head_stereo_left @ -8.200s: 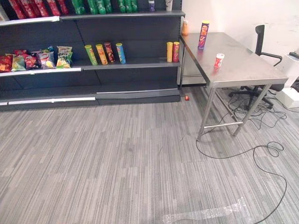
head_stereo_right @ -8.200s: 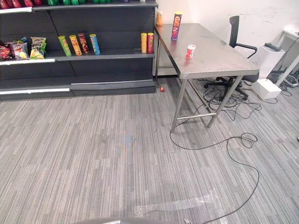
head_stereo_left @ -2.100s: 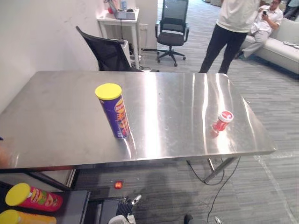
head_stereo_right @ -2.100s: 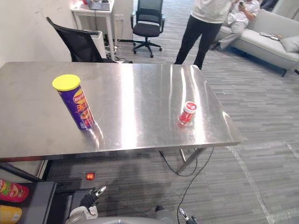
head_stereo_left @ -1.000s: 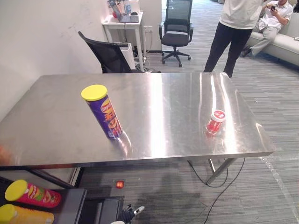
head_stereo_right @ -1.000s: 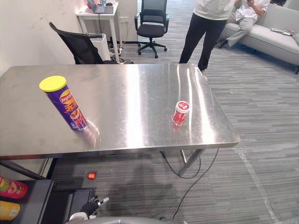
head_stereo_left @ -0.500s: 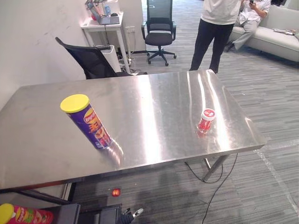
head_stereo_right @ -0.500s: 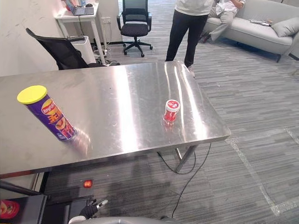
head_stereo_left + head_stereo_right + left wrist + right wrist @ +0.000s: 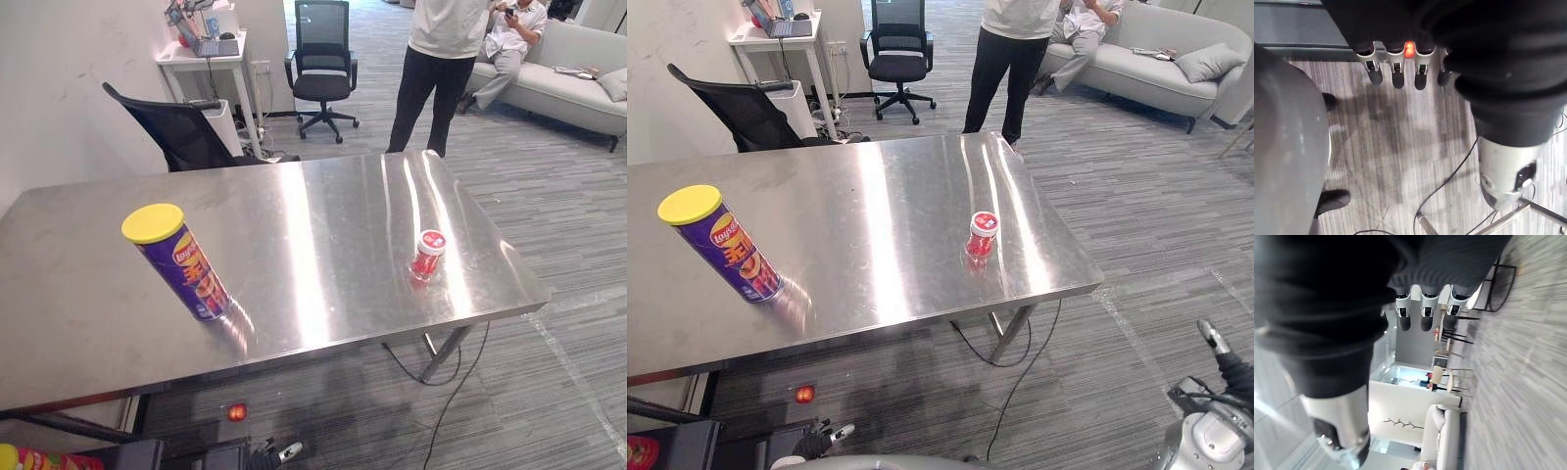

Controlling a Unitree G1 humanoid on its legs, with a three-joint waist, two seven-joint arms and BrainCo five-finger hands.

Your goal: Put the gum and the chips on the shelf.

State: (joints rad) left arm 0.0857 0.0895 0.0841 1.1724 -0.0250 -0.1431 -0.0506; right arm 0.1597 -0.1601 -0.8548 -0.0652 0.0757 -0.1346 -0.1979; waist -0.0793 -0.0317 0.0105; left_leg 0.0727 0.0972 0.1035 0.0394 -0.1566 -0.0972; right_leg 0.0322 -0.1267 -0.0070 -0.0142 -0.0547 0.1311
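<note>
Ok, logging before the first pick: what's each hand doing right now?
Left hand: open, holding nothing.
Right hand: open, holding nothing.

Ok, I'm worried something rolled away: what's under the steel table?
A small red thing lies on the carpet by the table's near edge, and a black cable runs beneath it. The tabletop hides the floor farther back.
</note>
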